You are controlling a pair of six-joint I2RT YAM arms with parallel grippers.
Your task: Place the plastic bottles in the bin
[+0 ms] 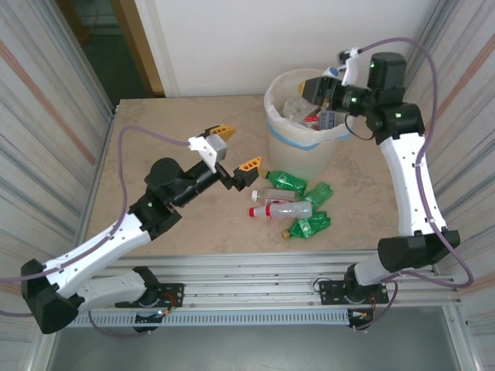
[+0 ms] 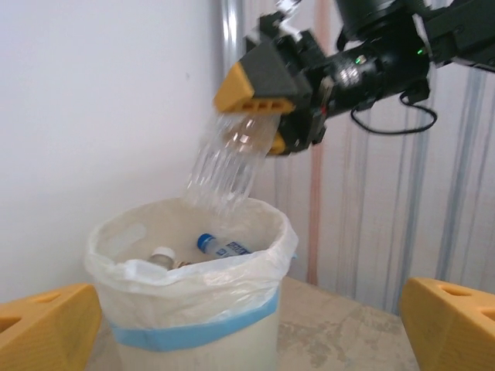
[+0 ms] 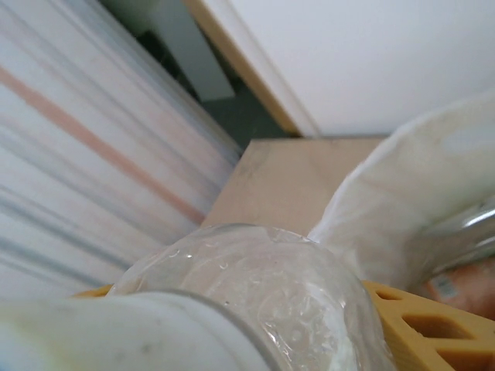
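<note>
The bin [image 1: 305,137], a cream bucket with a liner bag and a blue band, stands at the back right of the table. My right gripper [image 1: 321,89] hovers over its rim, shut on a clear plastic bottle [image 2: 228,166] that hangs bottom-down above the opening. That bottle's body [image 3: 255,286] sits between the yellow fingers [image 3: 418,325]. Inside the bin [image 2: 193,309] lie a blue-capped bottle [image 2: 220,247] and a white-capped one [image 2: 162,255]. My left gripper [image 1: 234,147] is open and empty, left of the bin. On the table lie three green bottles [image 1: 286,182] [image 1: 317,193] [image 1: 305,226] and two clear bottles.
Corrugated panels wall the table on the left and right, and a white wall stands behind it. The loose bottles lie in a cluster in front of the bin. Bare tabletop [image 1: 155,139] stretches along the left and back.
</note>
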